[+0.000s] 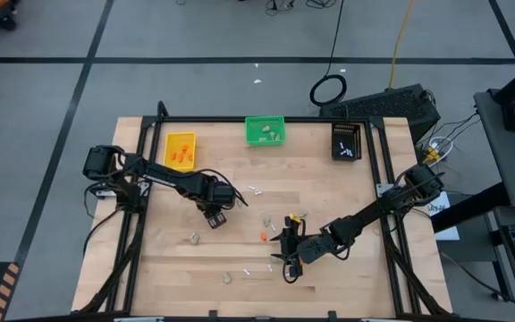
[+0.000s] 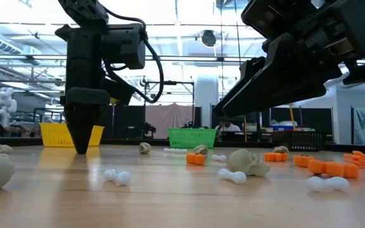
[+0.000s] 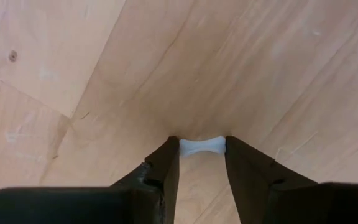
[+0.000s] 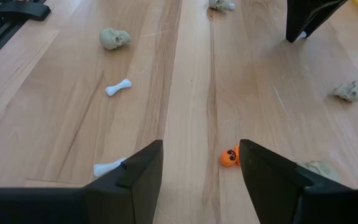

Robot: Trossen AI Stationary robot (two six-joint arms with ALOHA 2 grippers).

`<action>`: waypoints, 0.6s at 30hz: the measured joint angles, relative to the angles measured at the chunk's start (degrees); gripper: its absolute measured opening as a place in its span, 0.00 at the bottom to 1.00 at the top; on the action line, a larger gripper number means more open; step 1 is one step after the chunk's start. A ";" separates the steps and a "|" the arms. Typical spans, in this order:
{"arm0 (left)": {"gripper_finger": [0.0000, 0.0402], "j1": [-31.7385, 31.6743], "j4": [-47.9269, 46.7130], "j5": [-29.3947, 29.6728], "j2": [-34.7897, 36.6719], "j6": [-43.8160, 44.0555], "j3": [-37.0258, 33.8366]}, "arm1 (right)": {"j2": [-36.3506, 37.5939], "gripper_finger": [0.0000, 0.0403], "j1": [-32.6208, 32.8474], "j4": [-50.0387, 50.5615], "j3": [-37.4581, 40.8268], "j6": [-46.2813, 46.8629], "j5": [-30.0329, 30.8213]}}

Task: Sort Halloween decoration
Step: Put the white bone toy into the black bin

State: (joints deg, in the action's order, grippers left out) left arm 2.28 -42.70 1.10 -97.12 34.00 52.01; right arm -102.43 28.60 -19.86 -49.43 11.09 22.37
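On the wooden table (image 1: 329, 192), the yellow bin (image 1: 181, 150) sits at the far left of the back edge with orange bits inside. Just in front of it the left gripper (image 1: 215, 217) points straight down at the tabletop; its fingers (image 3: 166, 163) stand one at each end of a small white bone (image 3: 202, 146), narrowed around it and touching or all but touching its tips, with the bone lying on the wood. A beige skull (image 1: 195, 238) lies near that gripper toward the front edge. The green bin (image 1: 265, 131) stands at the middle of the back edge, holding beige lumps. Loose pieces are scattered across the middle of the table: white bones (image 4: 118, 87), an orange pumpkin (image 4: 230, 157) and more skulls (image 4: 114, 38). The right gripper (image 1: 291, 243) hovers low over the front centre of the table, its fingers (image 4: 143, 163) about half open and holding nothing, the orange pumpkin just beside one fingertip. The black bin (image 1: 347, 140) stands at the right of the back edge with white sticks inside
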 joint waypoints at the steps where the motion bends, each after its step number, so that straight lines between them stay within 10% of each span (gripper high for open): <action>1: 0.29 0.00 0.02 0.00 0.00 0.00 0.00 | 0.00 0.49 0.00 0.00 0.00 0.00 0.00; 18: 0.29 0.04 0.28 0.46 -0.04 -3.41 -0.02 | 0.00 0.49 0.00 0.00 0.00 0.10 0.00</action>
State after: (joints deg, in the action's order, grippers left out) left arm 2.33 -42.41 1.56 -97.17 30.59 51.99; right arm -102.43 28.60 -19.86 -49.43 11.20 22.37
